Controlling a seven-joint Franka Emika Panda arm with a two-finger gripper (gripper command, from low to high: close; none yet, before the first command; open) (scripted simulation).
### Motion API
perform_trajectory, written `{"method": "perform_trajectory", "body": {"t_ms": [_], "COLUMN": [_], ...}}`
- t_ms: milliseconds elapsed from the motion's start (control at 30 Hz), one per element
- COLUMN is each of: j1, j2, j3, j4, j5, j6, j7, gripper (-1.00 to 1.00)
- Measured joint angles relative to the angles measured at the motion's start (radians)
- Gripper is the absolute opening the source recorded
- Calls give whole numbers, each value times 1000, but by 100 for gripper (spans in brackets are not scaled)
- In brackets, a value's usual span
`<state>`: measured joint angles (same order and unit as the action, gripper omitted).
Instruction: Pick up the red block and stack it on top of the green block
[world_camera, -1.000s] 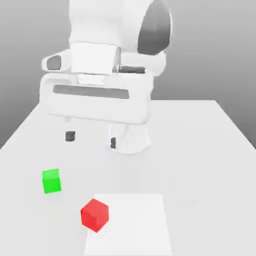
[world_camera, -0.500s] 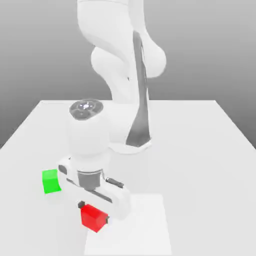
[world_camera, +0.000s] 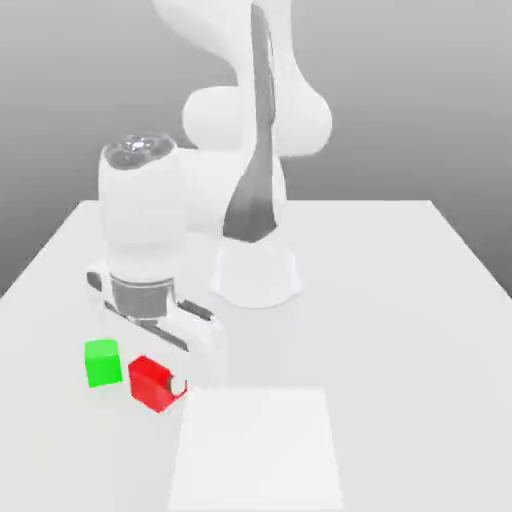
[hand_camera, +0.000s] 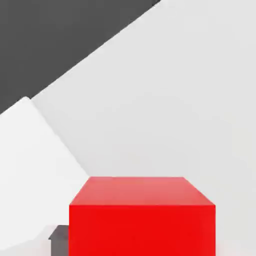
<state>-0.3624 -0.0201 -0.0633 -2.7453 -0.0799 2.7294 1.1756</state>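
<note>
The red block (world_camera: 150, 382) hangs just above the table, held between the fingers of my gripper (world_camera: 153, 384), which is shut on it. In the hand view the red block (hand_camera: 142, 220) looms close, with a dark fingertip (hand_camera: 59, 238) at its side. The green block (world_camera: 102, 362) sits on the table immediately to the exterior view's left of the red one, a narrow gap between them. The hand and wrist rise above the red block.
A lighter square patch (world_camera: 258, 450) marks the table near the front, to the exterior view's right of the blocks. The arm's white base (world_camera: 255, 275) stands at the table's middle back. The table (world_camera: 400, 330) stretches wide on the exterior view's right.
The gripper came down, shut on the red block, lifted it off the square patch and carried it toward the exterior view's left, up beside the green block.
</note>
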Motion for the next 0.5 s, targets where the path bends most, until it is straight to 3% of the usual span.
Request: {"method": "perform_trajectory", "body": {"t_ms": [333, 500], "j1": [-174, -157], "j2": [-185, -56], "j3": [-154, -178], "j4": [-138, -142], "j5": [-31, 43], "j6": [-47, 85], "j7": [-89, -148], "gripper": [-100, -100]}}
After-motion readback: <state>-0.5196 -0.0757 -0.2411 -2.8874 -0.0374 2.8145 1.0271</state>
